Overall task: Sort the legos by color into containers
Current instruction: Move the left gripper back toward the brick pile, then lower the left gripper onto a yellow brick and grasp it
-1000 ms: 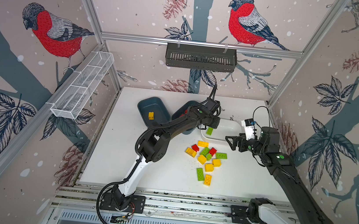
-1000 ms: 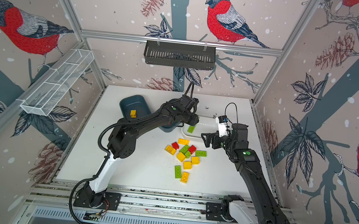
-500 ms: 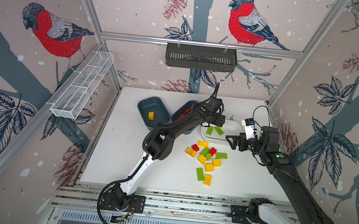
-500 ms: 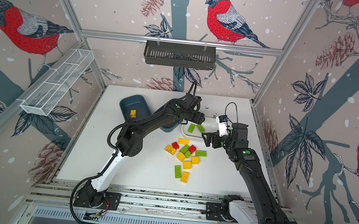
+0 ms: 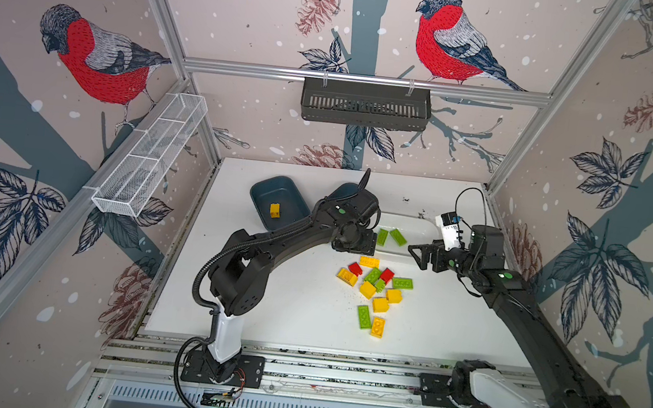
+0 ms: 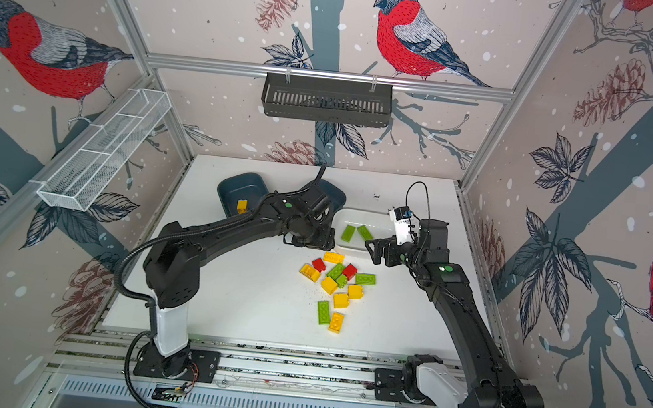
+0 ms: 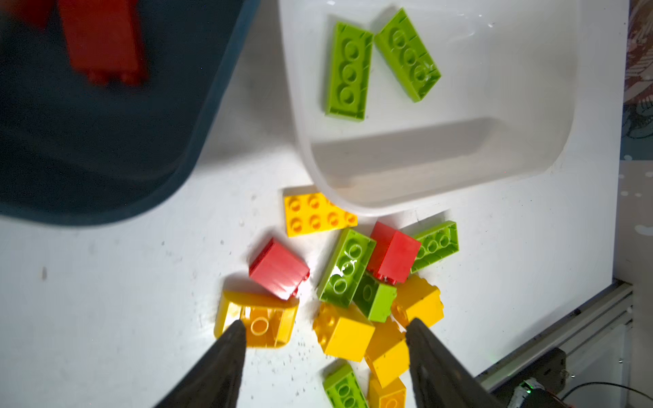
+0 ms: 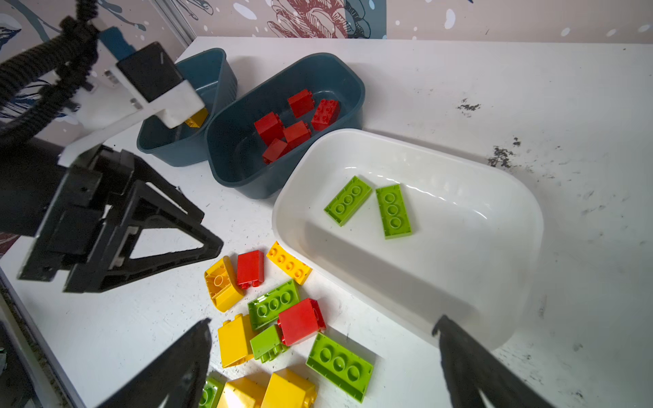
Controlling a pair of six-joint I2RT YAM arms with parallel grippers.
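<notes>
Top views: a side-by-side pair set high at the front, facing steeply down from far off. The whole worktop fills mid-frame, with the arm bases along the lower edge.
Left wrist view: close over the worktop, looking down past its fingers onto the loose legos.
Right wrist view: close, slanting down toward the back wall, across the white tub to the teal tubs.
Shared: the legos and the white tub appear in every view.
</notes>
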